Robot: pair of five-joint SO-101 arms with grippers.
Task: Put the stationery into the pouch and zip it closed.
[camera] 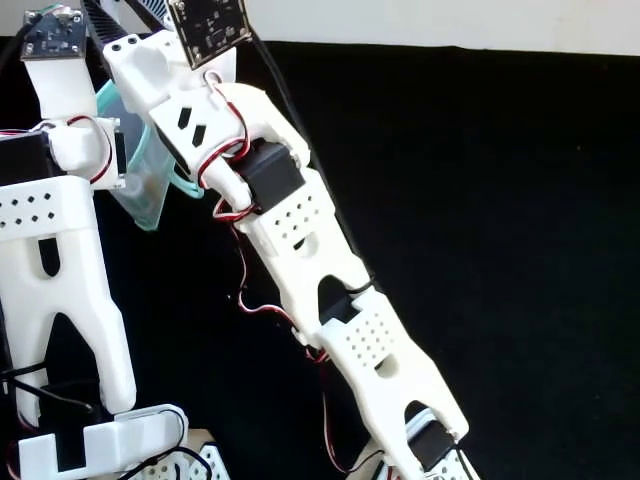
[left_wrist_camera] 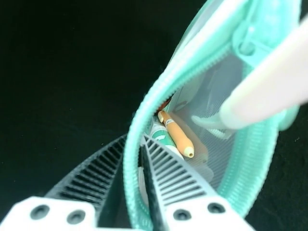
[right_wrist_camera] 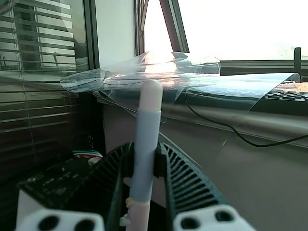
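The pouch looks held up off the black surface, and its mouth is open. The left tool has its two jaws pinched shut on the pouch's zip edge, one jaw inside and one outside. Past the left tool's tips, deep in the pouch, lie an orange pen and a green and white thing just beside it. A pale pen pokes into the mouth from the far side, with its tip close to the mesh wall. The right tool is closed tight on this pale pen, which sticks out well past its tips.

The step now looks like dropping the pale pen in. To do it well, I think the right tool should push the pen deeper, toward the orange pen, before it lets go. Then the pen cannot tip out. It should steer away from the zip pull, which sits close by the pen. The left tool should hold firm so the mouth does not fold shut. The zip comes last.
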